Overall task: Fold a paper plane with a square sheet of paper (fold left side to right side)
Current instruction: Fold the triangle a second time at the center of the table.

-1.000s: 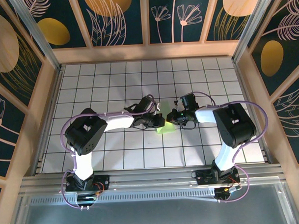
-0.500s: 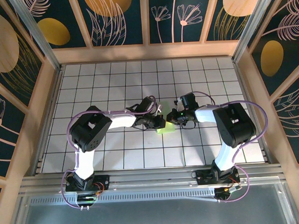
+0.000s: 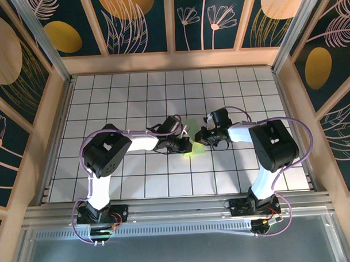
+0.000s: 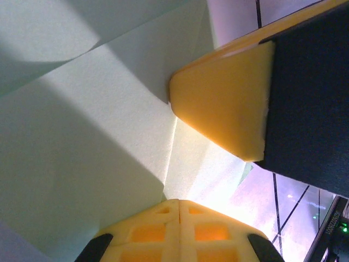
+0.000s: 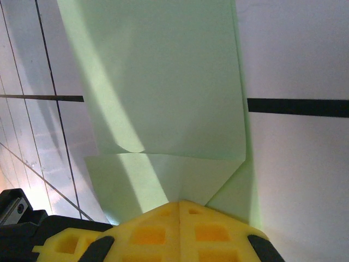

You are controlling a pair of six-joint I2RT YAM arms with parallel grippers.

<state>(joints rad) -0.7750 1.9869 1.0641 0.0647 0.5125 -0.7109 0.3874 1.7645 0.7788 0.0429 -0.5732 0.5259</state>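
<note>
The worktop [image 3: 133,92] is laid out in white tiles ruled with a dark grid. It is boxed in by pale wooden framing [image 3: 172,61] and dark teal wall panels [image 3: 137,34] painted with gold ovals and line-drawn leaves. A ribbed metal rail [image 3: 178,210] runs along the near edge by the two bases. The left arm [image 3: 138,142] and the right arm [image 3: 267,145], white with black joints, lean in towards each other. Seen from above, their wrists crowd the paper from both sides and cover part of it.

The sheet of paper [image 3: 191,147] lies between them near the middle of the worktop, a small, pale green, folded shape. Close up it is thin and matte. In the right wrist view it rests flat on the tiles across a dark grid line. There a straight-edged layer is folded over a lower one, and a slanting crease runs off at the near right corner. In the left wrist view, creases meet close to the fingertips and bands of shadow cross it.

The left jaws are together, their yellow fingers [image 4: 207,232] meeting along a seam with the tip against the paper. Another yellow pad [image 4: 223,103] with a dark body behind it touches the sheet from the upper right. The right jaws are likewise closed, fingers [image 5: 147,234] joined, with the tip sitting at the paper's near edge.
</note>
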